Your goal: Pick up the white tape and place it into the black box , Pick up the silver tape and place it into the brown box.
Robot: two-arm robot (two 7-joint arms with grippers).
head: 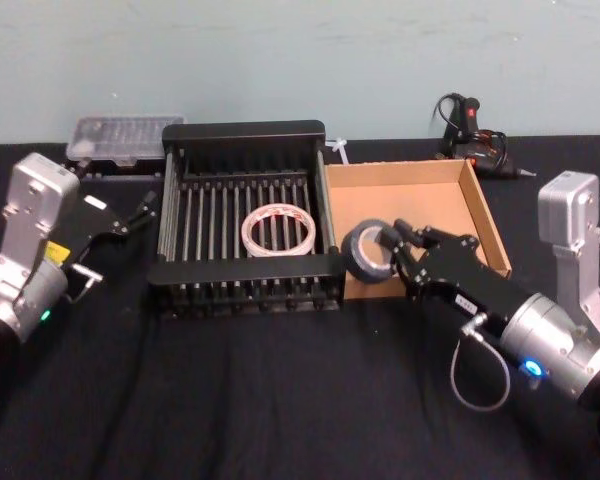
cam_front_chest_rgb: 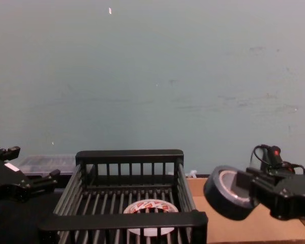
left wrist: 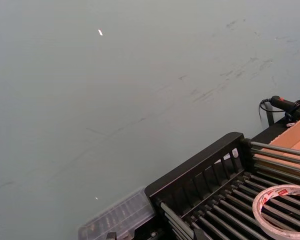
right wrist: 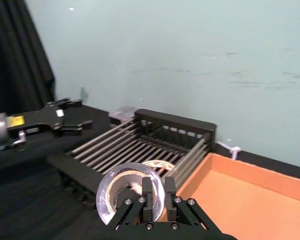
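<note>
The silver tape (head: 365, 252) hangs upright in the air over the near left corner of the brown box (head: 420, 215), with my right gripper (head: 390, 243) shut on its wall. In the right wrist view the fingers (right wrist: 147, 194) clamp the roll (right wrist: 121, 192) well above the cardboard floor (right wrist: 240, 200). The white tape (head: 252, 238) lies flat on the bars inside the black box (head: 245, 131). It also shows in the chest view as a white tape (cam_front_chest_rgb: 150, 208) behind the crate's front rim (cam_front_chest_rgb: 124, 221). My left gripper (head: 140, 212) hovers open and empty to the left of the crate.
A clear plastic case (head: 120, 135) sits behind the crate's left end. A black tool with a cable (head: 470, 125) lies at the back right, behind the cardboard tray. Black cloth covers the table, and a pale wall stands close behind.
</note>
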